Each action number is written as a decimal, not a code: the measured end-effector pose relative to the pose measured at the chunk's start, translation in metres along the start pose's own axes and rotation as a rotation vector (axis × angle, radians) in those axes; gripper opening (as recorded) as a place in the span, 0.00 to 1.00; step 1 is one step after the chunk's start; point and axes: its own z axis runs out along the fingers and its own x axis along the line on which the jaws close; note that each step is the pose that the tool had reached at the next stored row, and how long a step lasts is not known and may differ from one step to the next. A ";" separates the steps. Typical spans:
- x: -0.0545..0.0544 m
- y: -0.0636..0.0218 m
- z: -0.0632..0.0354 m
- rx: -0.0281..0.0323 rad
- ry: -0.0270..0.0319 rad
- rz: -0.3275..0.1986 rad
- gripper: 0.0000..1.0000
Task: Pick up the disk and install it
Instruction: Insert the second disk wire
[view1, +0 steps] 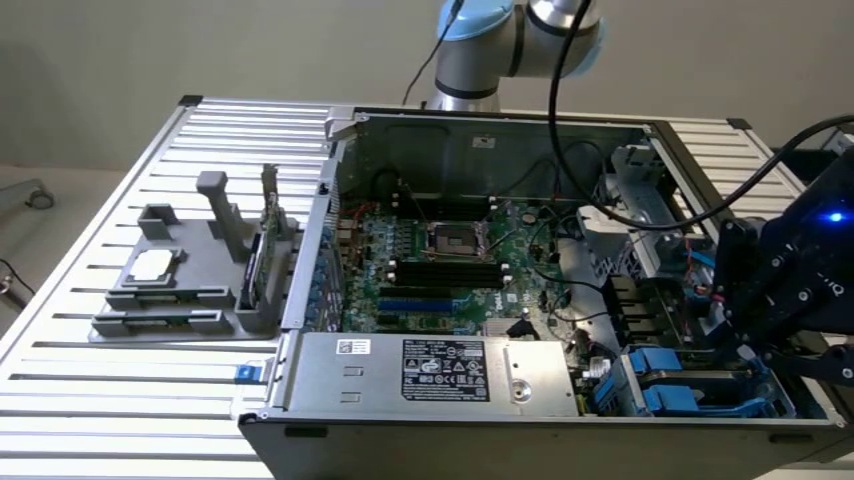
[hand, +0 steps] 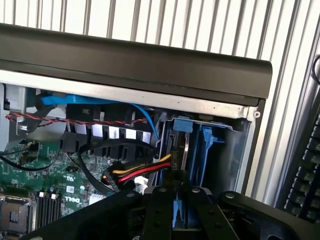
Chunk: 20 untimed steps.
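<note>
My gripper (hand: 176, 210) stands over the drive bay in the corner of the open computer case (hand: 135, 60), its two black fingers (hand: 159, 212) shut on a narrow blue strip, the edge of the disk (hand: 176, 214) in its blue carrier. The disk shows edge-on and runs from the fingers down into the bay, where a blue tab (hand: 184, 125) caps it. Beside it in the bay sits another blue carrier (hand: 206, 147). In the exterior view the black gripper (view1: 767, 330) hangs above the blue carriers (view1: 663, 380) at the case's near right corner; its fingertips are hidden there.
The green motherboard (view1: 454, 260) fills the case floor, with a silver power supply box (view1: 441, 370) at the front. Black, red and yellow cables (hand: 140, 172) lie beside the bay. A grey fixture (view1: 187, 290) with a small silver chip (view1: 154, 263) stands at the exterior view's left. A keyboard (hand: 305, 170) lies outside the case.
</note>
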 end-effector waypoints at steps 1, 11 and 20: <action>0.001 0.0001 0.0000 0.0033 -0.0103 0.001 0.16; 0.005 0.0006 0.0004 0.0260 -0.0438 0.015 0.16; 0.014 0.0022 0.0006 0.0264 -0.0472 0.025 0.16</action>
